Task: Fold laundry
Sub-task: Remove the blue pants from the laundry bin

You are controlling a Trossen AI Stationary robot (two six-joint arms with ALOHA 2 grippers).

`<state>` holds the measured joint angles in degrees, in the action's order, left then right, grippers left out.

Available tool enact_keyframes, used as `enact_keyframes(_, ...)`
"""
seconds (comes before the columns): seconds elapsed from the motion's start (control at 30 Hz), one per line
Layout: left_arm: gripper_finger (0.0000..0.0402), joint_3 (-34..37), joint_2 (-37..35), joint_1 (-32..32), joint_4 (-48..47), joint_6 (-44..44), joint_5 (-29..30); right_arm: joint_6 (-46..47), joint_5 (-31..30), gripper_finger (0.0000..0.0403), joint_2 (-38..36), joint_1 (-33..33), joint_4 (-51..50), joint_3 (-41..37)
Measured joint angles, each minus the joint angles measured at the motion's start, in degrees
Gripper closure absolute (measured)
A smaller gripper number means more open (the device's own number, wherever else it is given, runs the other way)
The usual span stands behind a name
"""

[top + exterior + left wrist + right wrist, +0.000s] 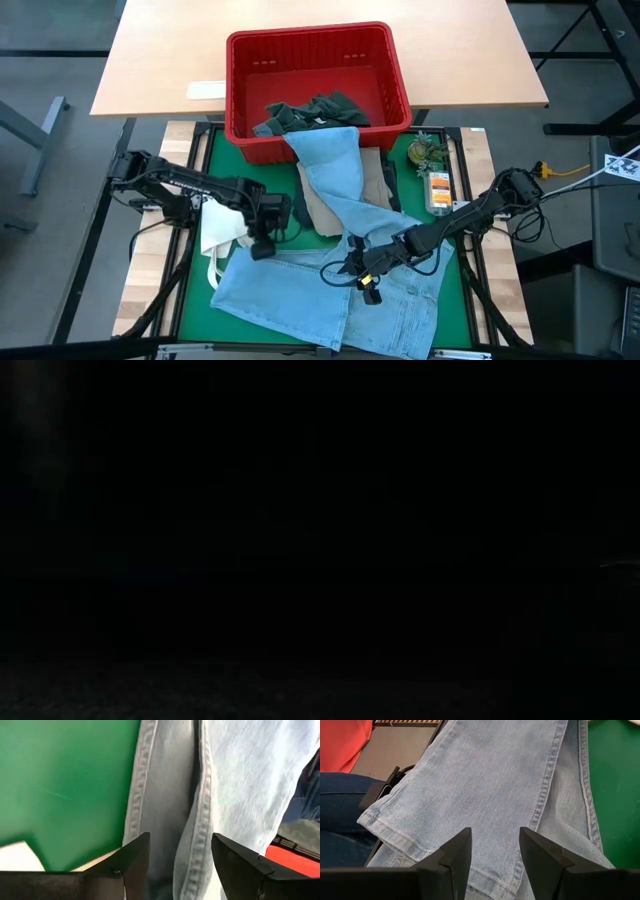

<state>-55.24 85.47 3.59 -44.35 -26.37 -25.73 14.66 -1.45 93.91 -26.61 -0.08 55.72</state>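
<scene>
Light blue jeans (pixel 340 285) spread on green mat (pixel 195 315), hem overhanging red basket (pixel 318 85), both grippers' jaws open above denim.

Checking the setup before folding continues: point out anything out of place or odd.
One leg of the light blue jeans trails up over the red basket rim instead of lying flat on the green mat. A small plant and orange packet sit beside the laundry. The low view is black.
</scene>
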Motion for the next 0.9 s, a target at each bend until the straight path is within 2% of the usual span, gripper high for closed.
enact_keyframes(0.27,0.0197,-0.01,0.0,4.87,-0.16,1.73,0.25,0.0,0.0,0.0237,0.0,0.0,-0.01,0.0)
enact_keyframes(0.53,0.0198,-0.01,0.02,8.38,-0.19,1.45,5.35,0.0,-0.02,0.0237,0.0,0.0,-0.02,0.0)
enact_keyframes(0.63,0.0199,-0.01,0.02,8.9,-0.19,1.44,5.43,0.0,-0.02,0.0237,0.0,0.0,-0.02,0.0)
enact_keyframes(0.77,0.023,-0.01,0.02,9.57,-0.19,1.46,6.46,1.23,-0.02,0.0237,0.0,0.0,-0.03,0.0)
enact_keyframes(0.9,0.0292,-0.01,0.02,9.6,-0.19,1.49,8.43,10.07,-0.01,0.0237,0.0,-0.01,-1.02,0.03)
